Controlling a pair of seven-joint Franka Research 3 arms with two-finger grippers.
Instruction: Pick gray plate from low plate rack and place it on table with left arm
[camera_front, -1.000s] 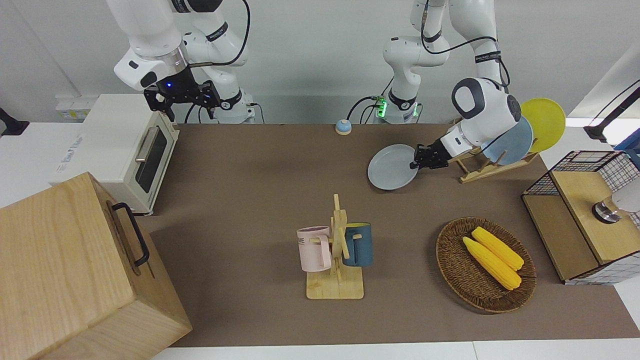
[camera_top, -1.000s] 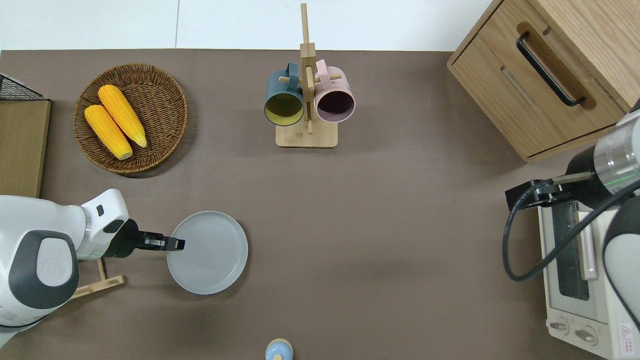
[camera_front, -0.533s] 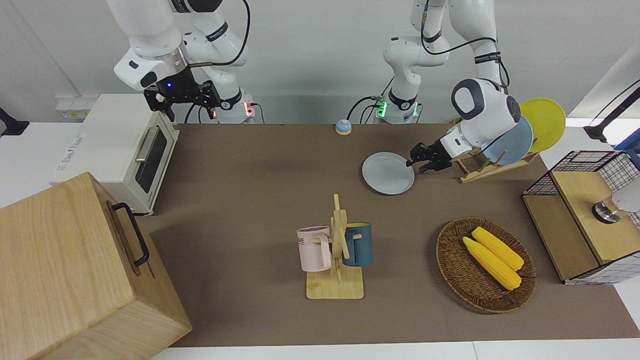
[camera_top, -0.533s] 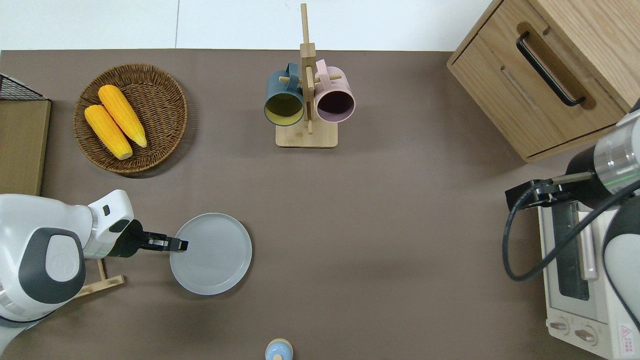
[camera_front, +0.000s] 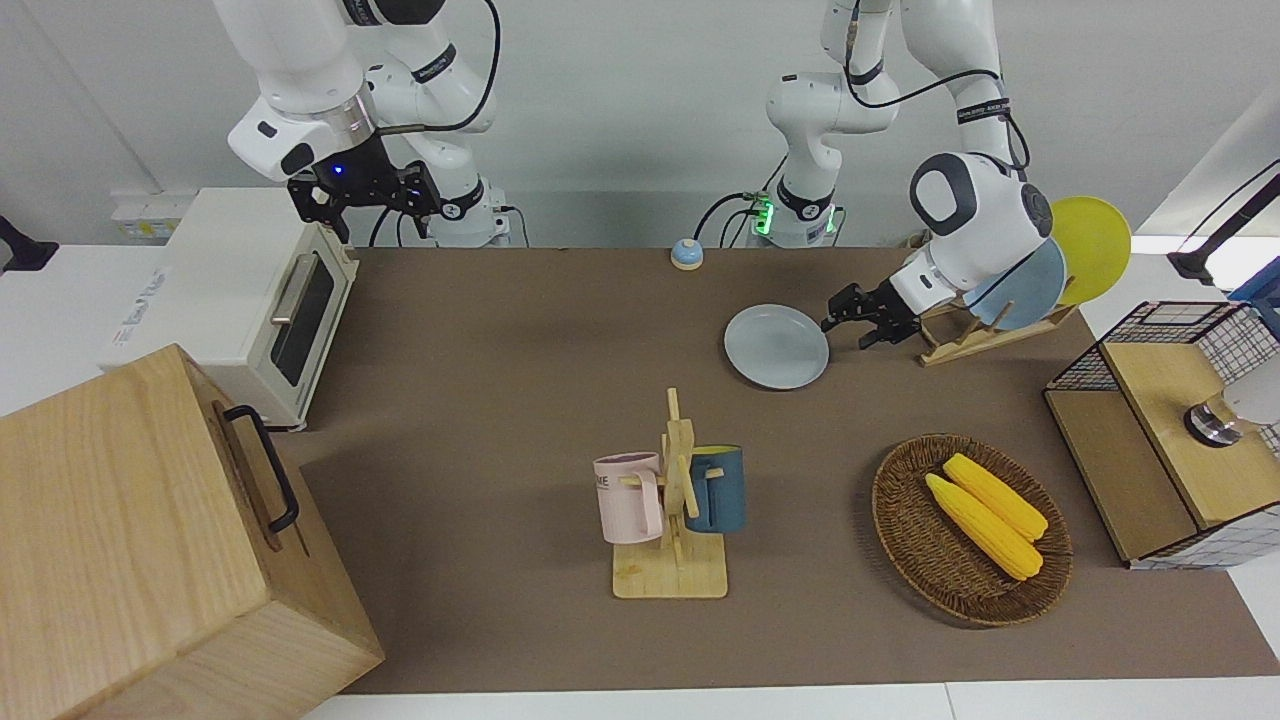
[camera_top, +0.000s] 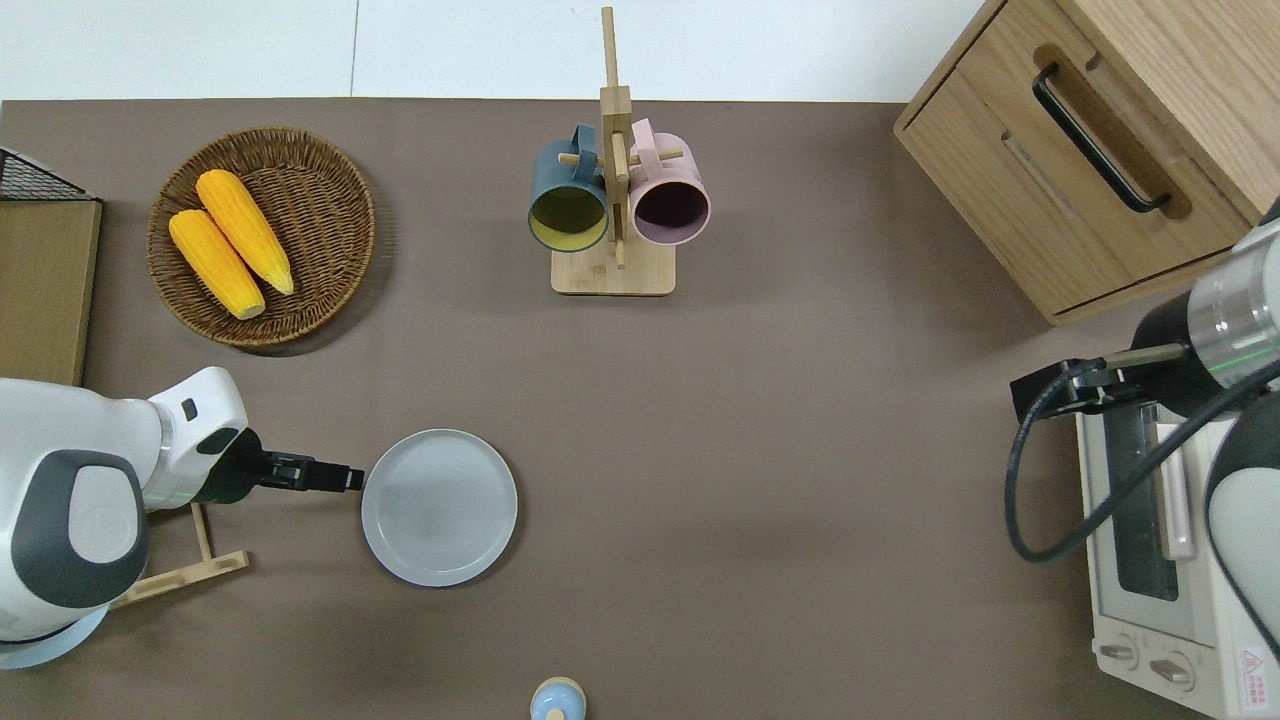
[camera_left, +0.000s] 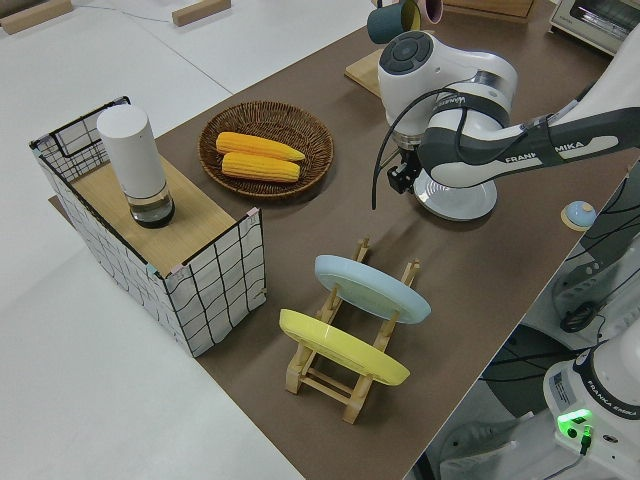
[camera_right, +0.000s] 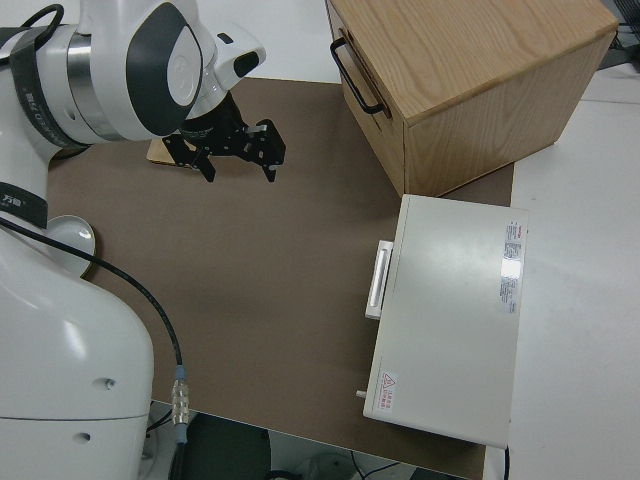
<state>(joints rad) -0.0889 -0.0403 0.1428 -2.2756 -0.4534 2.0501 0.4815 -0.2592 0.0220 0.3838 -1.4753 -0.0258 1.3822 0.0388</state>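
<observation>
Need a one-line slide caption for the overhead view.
Gray plate flat on the table; open left gripper just clear of its rim.

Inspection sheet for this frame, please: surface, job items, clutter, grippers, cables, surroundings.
Surface: table in brown matting.
Job's things: gray plate flat on the table, out of the low plate rack; rack holds light blue plate and yellow plate.
Clutter: mug tree, corn basket, bell, toaster oven, wooden cabinet, wire crate.
Grippers: left gripper open, beside the plate's rim, clear of it; right arm parked, right gripper open.
Cables: black cable on right arm.
Surroundings: white wall behind the table.
</observation>
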